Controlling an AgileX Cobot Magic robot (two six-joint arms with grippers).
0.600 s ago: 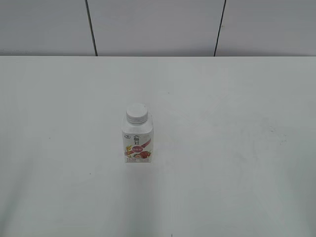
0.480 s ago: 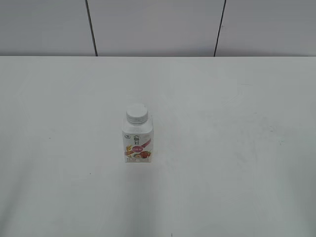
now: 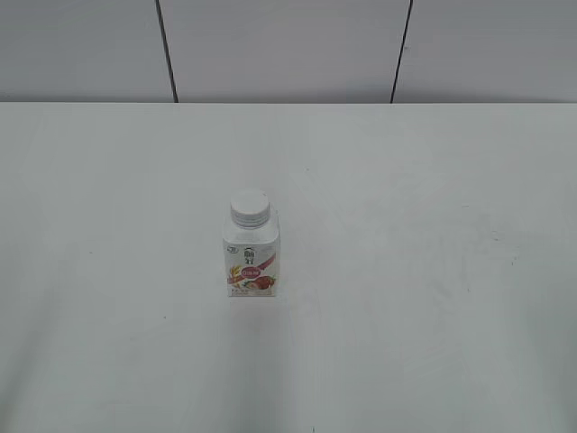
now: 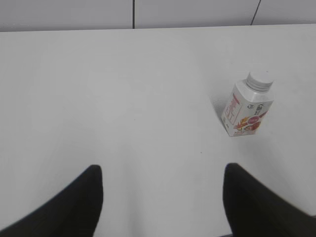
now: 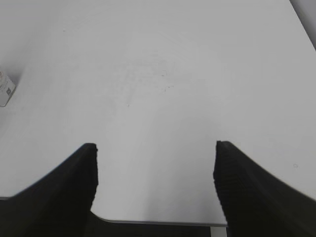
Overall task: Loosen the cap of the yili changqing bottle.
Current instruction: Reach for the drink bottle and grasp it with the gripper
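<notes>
The yili changqing bottle [image 3: 251, 256] stands upright near the middle of the white table, white with a red-pink label. Its white ribbed cap [image 3: 250, 209] sits on the neck. The left wrist view shows the bottle [image 4: 248, 108] and cap [image 4: 259, 81] far ahead on the right. My left gripper [image 4: 161, 173] is open and empty, well short of the bottle. My right gripper [image 5: 154, 148] is open and empty near the table's front edge; only a corner of the bottle [image 5: 6, 89] shows at its left edge. Neither gripper shows in the exterior view.
The white table [image 3: 406, 271] runs back to a grey panelled wall [image 3: 288, 50]. The table's front edge [image 5: 163, 222] shows in the right wrist view, and its right edge [image 5: 301, 19] at the upper right.
</notes>
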